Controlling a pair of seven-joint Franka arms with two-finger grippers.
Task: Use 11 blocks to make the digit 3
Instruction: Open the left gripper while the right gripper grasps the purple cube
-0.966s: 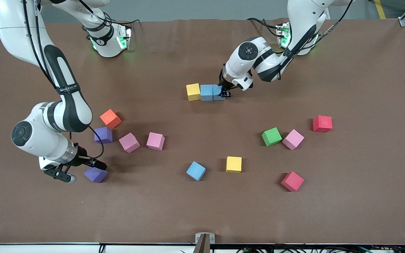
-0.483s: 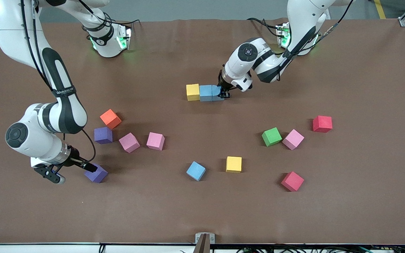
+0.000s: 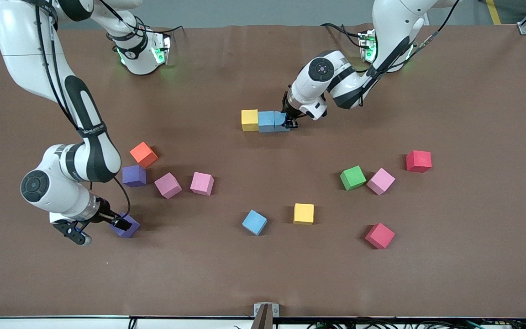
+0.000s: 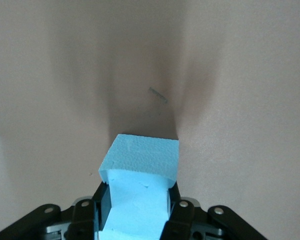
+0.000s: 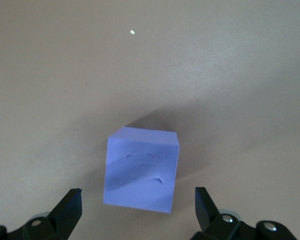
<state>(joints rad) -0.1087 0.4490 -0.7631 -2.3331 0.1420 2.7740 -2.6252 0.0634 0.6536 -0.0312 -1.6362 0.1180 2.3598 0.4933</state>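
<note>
A short row lies mid-table: a yellow block [image 3: 249, 119], a light blue block [image 3: 266, 121], and a second light blue block [image 3: 281, 120] against it. My left gripper [image 3: 290, 121] is shut on that second block; in the left wrist view the block [image 4: 140, 160] fills the gap between the fingers of the left gripper [image 4: 136, 200]. Near the right arm's end, my right gripper [image 3: 123, 224] stands open, low over a purple block [image 3: 131, 227]. In the right wrist view the purple block [image 5: 142, 170] sits between the spread fingertips of the right gripper [image 5: 138, 192], untouched.
Loose blocks lie nearer the front camera than the row: orange [image 3: 143, 154], purple [image 3: 134, 175], two pink [image 3: 167, 185] [image 3: 202, 183], light blue [image 3: 254, 222], yellow [image 3: 303, 213], green [image 3: 352, 177], pink [image 3: 380, 181], two red [image 3: 418, 161] [image 3: 379, 236].
My right gripper has swung in and come down above the purple block. The left gripper still holds its light blue block against the row.
</note>
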